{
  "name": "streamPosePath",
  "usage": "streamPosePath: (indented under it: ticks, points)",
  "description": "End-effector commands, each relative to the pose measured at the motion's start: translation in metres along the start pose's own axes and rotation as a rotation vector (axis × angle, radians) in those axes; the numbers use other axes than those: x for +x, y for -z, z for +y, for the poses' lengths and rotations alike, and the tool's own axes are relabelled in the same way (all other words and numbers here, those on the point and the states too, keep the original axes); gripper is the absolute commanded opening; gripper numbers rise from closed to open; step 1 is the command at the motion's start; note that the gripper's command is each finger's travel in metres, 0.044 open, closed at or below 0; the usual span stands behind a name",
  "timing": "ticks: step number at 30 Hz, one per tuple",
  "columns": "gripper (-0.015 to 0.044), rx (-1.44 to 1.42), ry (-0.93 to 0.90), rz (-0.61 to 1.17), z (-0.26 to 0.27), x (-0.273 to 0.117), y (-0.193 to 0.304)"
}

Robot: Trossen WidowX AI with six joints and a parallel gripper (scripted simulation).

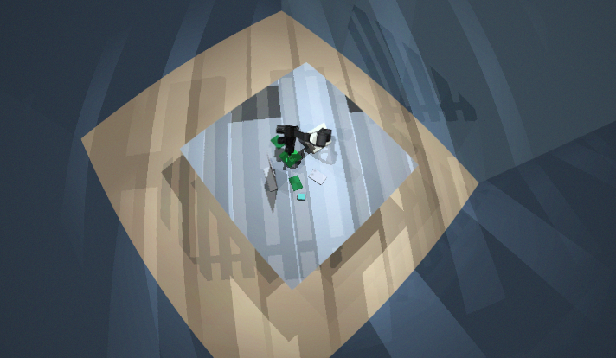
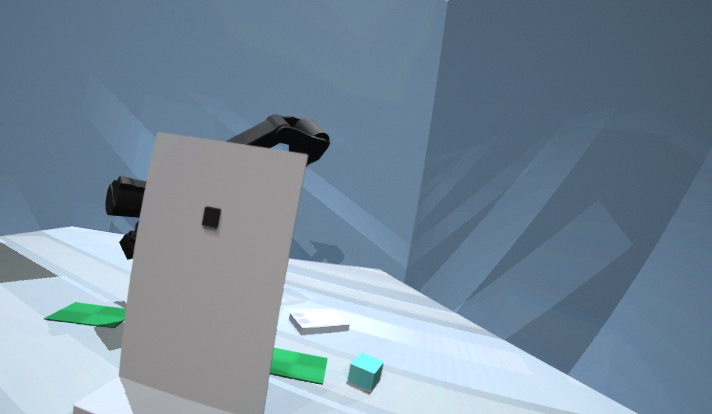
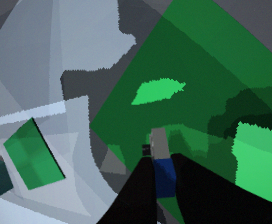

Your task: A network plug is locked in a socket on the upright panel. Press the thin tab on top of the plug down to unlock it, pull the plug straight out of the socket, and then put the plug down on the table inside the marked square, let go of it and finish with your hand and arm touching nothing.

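My gripper (image 3: pixel 160 164) is shut on the plug (image 3: pixel 164 178), a small blue block with a grey front end (image 3: pixel 159 142) and a little dark piece at its side. In the wrist view it hangs over the large green square (image 3: pixel 187 55) (image 1: pixel 284 158); the exact height is hard to tell. The upright grey panel (image 1: pixel 271 179) (image 2: pixel 209 308) stands apart from the plug, with a small dark block (image 2: pixel 211 217) on the face seen in the exterior view. That panel hides my fingers and the plug in the exterior view.
A smaller green patch (image 1: pixel 296 182) (image 2: pixel 299 366) (image 3: pixel 34 156) lies near the teal cube (image 1: pixel 301 196) (image 2: pixel 365 371) (image 3: pixel 2 178). Another green patch (image 1: pixel 276 141) (image 2: pixel 85 314) lies on the other side. A flat white slab (image 1: pixel 317 176) (image 2: pixel 319 319) lies on the table.
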State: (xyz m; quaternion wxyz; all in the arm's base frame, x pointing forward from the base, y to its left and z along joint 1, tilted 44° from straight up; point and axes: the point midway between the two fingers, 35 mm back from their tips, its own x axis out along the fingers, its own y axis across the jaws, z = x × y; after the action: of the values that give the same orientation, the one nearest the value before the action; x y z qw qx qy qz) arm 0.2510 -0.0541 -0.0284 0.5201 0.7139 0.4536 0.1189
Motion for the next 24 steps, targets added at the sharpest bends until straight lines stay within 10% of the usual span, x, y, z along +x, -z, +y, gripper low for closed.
streamPosePath:
  ticks: [1,24]
  points:
    - [0.0000,0.012,-0.002,0.007,-0.003,0.005,0.003]
    - [0.0000,0.012,-0.006,0.012,-0.011,0.018,0.004]
